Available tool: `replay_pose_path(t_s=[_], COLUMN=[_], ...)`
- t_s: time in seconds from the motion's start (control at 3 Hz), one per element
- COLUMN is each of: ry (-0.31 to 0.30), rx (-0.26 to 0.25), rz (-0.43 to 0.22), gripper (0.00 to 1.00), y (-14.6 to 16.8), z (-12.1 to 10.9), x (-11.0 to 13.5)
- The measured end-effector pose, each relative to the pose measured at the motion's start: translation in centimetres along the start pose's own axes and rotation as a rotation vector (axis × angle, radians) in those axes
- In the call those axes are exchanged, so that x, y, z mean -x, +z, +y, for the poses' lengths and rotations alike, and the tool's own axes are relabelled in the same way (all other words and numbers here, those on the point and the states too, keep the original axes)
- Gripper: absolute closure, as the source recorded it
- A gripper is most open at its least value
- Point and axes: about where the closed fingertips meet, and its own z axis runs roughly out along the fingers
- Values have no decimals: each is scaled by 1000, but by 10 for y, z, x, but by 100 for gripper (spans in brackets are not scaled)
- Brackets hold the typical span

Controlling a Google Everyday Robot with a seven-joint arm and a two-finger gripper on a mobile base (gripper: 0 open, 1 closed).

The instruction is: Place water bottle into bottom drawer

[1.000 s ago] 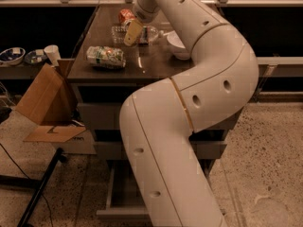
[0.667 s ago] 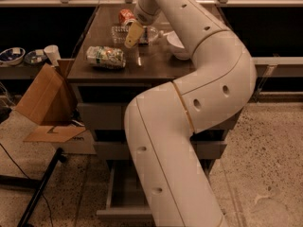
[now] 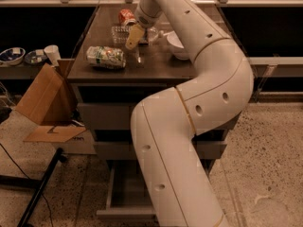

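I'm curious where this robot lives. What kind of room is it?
Probably a work or lab kitchenette: a dark countertop over grey metal drawers, with a white bowl and a crushed green-and-white can on it. The robot's hand is over the countertop's far side.

A break-room-style test space in a workplace is pictured, marked out by a dark counter set over grey metal drawers, the bottom drawer pulled open, on a speckled terrazzo floor. A crushed can, a red can and a white bowl are laid out on the counter, over whose back half the gripper is held. Dishes and a paper cup are seen on a low ledge beside an opened cardboard box.
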Motion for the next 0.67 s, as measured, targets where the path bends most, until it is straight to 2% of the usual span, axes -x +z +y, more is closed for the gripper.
replay_pose_path(t_s=[0.67], ry=[-20], rx=[27], rz=[-18], gripper=[60], y=[1], z=[4], x=[-1])
